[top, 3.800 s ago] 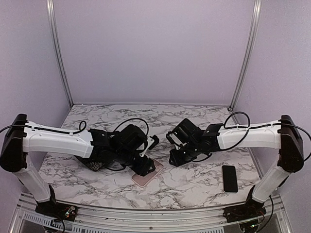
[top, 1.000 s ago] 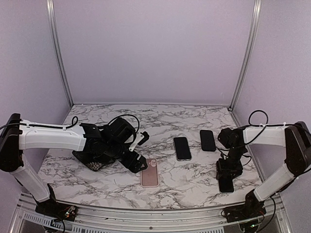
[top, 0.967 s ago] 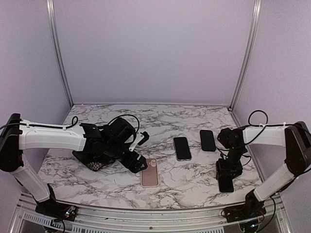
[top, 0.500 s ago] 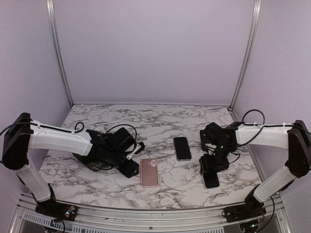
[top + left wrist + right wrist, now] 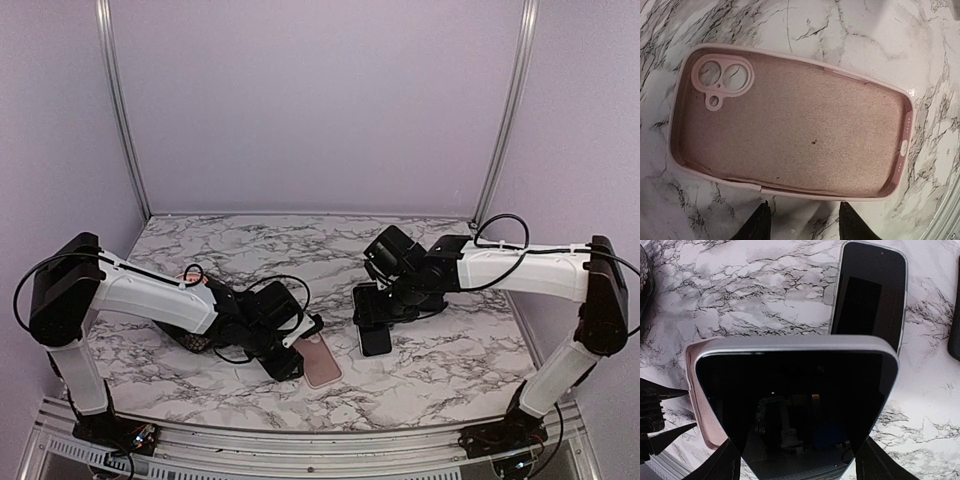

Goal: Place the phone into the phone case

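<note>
The pink phone case (image 5: 790,122) lies open side up on the marble, its camera cutout at the upper left in the left wrist view; the top view has the case (image 5: 323,362) slightly askew at front centre. My left gripper (image 5: 805,226) is open, both fingertips (image 5: 759,224) just outside the case's long near wall, with only marble between them. My right gripper (image 5: 802,460) is shut on a black phone (image 5: 795,400) by its sides, screen toward the camera. It holds that phone (image 5: 376,340) just right of the case, whose pink edge (image 5: 700,405) shows behind it.
A second dark phone (image 5: 870,295) lies flat on the marble beyond the held one, and a dark thing's edge (image 5: 955,340) shows at the far right. A dark mesh object (image 5: 195,342) sits under the left arm. The table's front rail (image 5: 300,440) runs close by.
My right gripper has carried the phone from the right front of the table leftward to beside the case. My left gripper slid in against the case, its jaws narrowed, and the case turned slightly.
</note>
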Controlling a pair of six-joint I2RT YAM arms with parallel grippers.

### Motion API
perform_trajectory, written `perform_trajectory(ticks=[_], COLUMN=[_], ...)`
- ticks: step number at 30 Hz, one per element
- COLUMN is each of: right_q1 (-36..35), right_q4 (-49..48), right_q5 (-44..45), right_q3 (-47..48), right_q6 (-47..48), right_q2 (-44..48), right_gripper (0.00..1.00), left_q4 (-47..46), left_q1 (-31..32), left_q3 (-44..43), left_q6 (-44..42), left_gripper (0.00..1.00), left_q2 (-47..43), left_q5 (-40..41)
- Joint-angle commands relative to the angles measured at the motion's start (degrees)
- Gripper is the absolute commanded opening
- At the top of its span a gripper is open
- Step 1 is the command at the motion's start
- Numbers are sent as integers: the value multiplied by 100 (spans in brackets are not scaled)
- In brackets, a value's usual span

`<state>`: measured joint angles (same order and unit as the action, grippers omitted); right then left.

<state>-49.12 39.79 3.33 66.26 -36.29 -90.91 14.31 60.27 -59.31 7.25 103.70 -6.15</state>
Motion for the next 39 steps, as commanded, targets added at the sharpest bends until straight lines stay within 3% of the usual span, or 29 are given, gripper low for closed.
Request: perform_trajectory(ticks=[1, 5, 10, 14, 20, 32, 39], right_q1=[-99, -369, -1024, -1486, -1675, -1768, -1770], right_q4=[-313, -567, -987, -1081, -626, -168, -106], right_q5=[421, 479, 632, 751, 1058, 1373, 1045], right_q3=[264, 380, 755, 1145, 1464, 1652, 1484], right_q6=[-143, -30, 163, 439, 569, 682, 409], right_q2=[-5, -191, -750, -1236, -1723, -1843, -1980], right_gripper=[40, 38, 39, 40, 38, 38, 37], left_q4=[-28, -435, -893, -886, -858, -815, -781], left_q1=[99, -95, -909, -1317, -1456, -1510, -1537], left_q3=[-117, 124, 1068, 1382, 1498, 1466, 1461], left_q6=[-31, 378, 1278, 1616, 1727, 1623, 1598], left_gripper=[44, 40, 51, 58, 59, 59, 59], left_q2=[395, -242, -1643, -2121, -2239, -2218, -2224], left_q5=[-592, -310, 357, 919, 960, 946, 982])
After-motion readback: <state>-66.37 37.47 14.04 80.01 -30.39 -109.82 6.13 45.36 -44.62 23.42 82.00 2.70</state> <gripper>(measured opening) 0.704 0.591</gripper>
